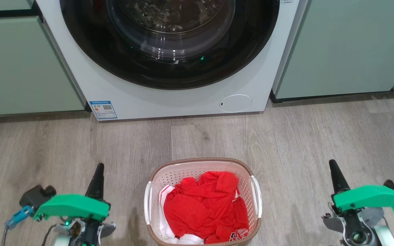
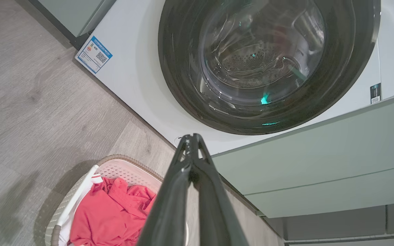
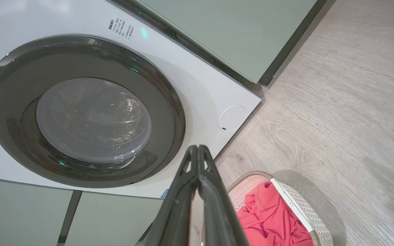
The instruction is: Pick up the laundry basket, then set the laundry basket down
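The laundry basket [image 1: 180, 174] stands on the wooden floor in the lower middle of the head view, pale and perforated with a brown woven rim and white side handles. It holds red and white clothes [image 1: 204, 205]. My left gripper [image 1: 98, 169] hangs shut to the basket's left, well apart from it. My right gripper [image 1: 333, 165] hangs shut to its right, also apart. In the left wrist view my left gripper [image 2: 192, 137] has its fingers pressed together above the basket [image 2: 121, 169]. In the right wrist view my right gripper [image 3: 197, 148] is shut too, the basket [image 3: 303, 208] beside it.
A white front-loading washing machine [image 1: 258, 68] with a closed dark round door [image 1: 169, 41] stands just behind the basket. Pale green cabinets [image 1: 19, 68] flank it on both sides. Bare grey-brown wooden floor [image 1: 303, 136] lies around the basket.
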Robot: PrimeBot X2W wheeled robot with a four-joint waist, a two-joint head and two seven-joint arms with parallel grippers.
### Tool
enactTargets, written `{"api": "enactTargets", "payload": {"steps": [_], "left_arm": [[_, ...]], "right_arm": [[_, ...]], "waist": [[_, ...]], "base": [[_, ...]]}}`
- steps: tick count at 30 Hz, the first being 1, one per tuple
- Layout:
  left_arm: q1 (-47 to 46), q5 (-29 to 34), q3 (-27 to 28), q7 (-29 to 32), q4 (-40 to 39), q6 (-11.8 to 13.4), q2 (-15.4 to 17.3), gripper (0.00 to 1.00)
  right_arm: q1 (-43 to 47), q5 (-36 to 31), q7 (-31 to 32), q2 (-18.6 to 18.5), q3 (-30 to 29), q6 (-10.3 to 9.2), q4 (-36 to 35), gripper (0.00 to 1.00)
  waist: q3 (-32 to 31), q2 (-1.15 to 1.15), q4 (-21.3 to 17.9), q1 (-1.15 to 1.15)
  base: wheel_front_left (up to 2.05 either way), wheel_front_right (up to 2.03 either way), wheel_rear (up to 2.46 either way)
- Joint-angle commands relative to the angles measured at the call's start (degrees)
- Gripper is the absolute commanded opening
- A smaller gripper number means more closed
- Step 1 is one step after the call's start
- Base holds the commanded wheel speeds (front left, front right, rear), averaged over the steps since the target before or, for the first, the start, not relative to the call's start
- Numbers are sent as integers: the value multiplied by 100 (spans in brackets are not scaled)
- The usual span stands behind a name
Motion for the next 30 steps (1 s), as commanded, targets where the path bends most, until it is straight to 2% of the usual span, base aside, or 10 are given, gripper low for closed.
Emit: {"api": "enactTargets", "payload": {"steps": [1,30], "left_arm": [[-322,-135,198,44,-203,-44,73,0],[-395,-1996,724,537,-229,-218,66,0]], "right_arm": [[-309,122,34,-90,17,25,-160,0],[-359,1730,528,-87,-253,34,-90,0]], "waist": [[-1,0,1,0],[-42,0,27,0]], "base": [[0,0,0],[0,0,0]]}}
